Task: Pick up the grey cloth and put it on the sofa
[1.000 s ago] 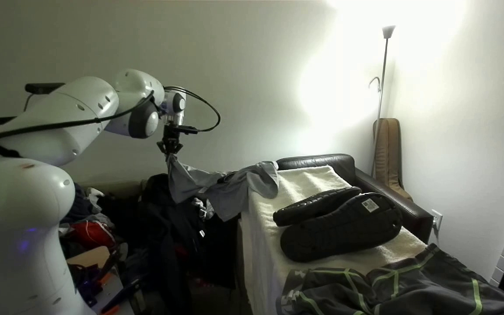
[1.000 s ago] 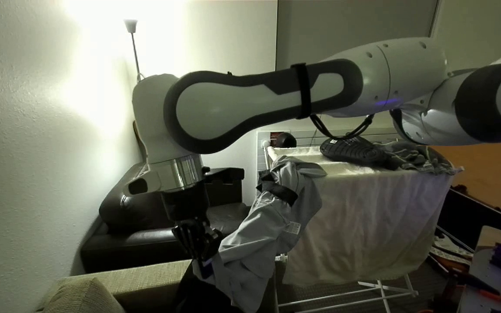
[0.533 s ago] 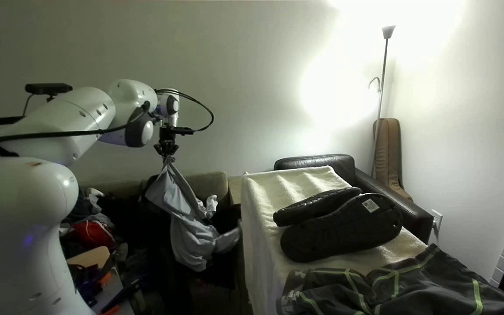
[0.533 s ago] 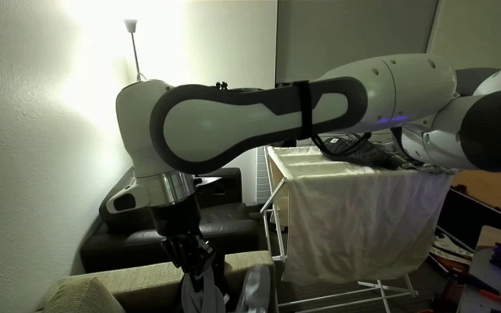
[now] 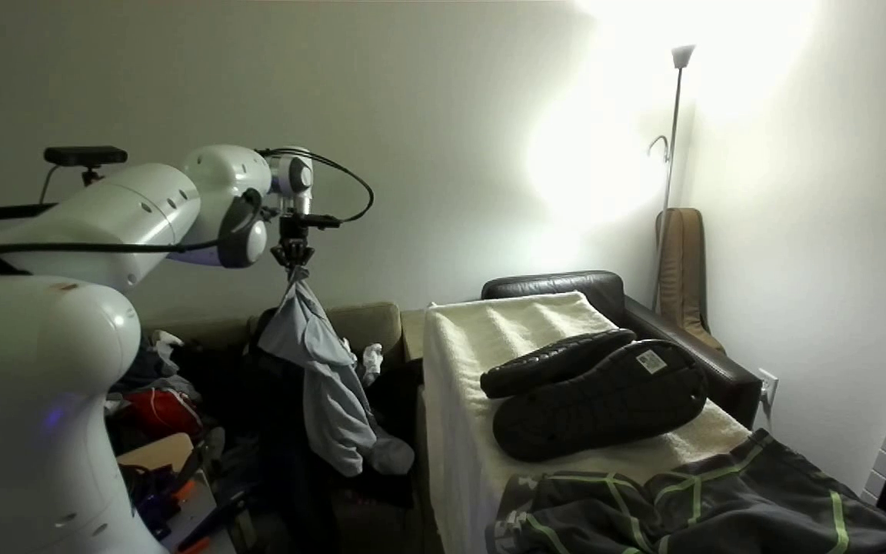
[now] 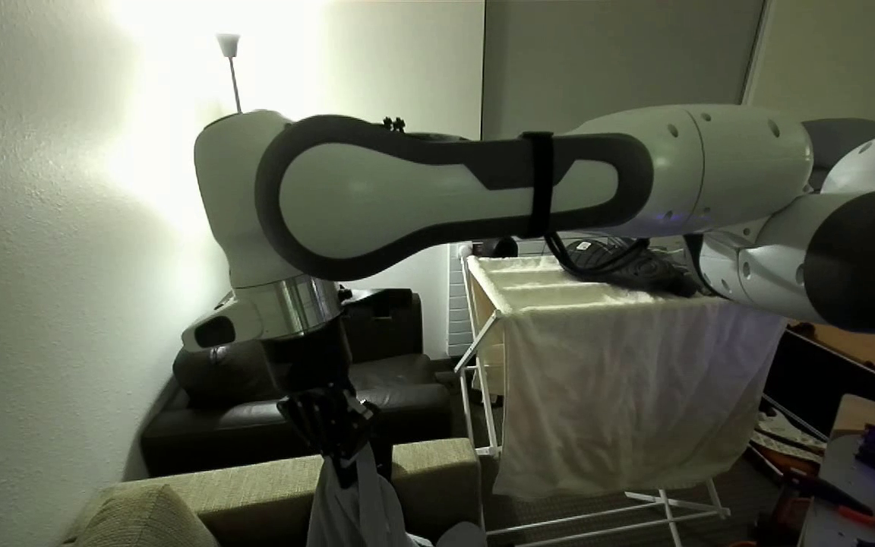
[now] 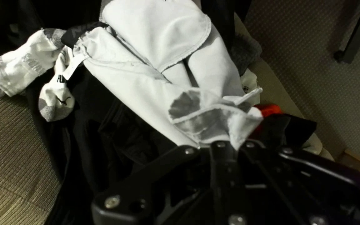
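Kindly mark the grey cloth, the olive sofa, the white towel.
Grey cloth (image 5: 329,392): in an exterior view, middle folds.
Olive sofa (image 6: 270,480): in an exterior view, armrest top.
White towel (image 6: 627,387): in an exterior view, hanging side.

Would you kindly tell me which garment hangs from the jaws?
The grey cloth, the only one pinched at its top; the dark garment with green lines lies on the cream cover.

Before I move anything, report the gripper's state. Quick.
Gripper: closed, holding the grey cloth garment, which hangs in folds below it.
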Tool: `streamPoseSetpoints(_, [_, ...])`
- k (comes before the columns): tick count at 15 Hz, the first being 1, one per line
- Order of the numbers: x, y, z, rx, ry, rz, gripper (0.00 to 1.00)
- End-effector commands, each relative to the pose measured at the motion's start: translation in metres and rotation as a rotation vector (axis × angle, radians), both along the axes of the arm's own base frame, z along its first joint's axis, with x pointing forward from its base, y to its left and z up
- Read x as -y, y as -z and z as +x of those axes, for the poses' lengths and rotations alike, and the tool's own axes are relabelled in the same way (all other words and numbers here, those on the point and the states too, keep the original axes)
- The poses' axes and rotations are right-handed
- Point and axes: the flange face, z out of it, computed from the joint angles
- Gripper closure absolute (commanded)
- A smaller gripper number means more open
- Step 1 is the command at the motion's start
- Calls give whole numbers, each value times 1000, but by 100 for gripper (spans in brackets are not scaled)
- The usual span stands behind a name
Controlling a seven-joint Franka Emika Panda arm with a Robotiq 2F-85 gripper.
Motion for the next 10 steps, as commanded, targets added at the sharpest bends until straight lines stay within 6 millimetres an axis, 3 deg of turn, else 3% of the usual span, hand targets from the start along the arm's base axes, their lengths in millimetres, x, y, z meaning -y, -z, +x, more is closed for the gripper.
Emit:
streamPoseSetpoints(1, [-4,-22,0,56,-60,40,98])
streamPoseSetpoints(4, [-8,-34,3,93,-79,63,98])
streamPoseSetpoints(10, [-1,-34,7,75,-53,53,98])
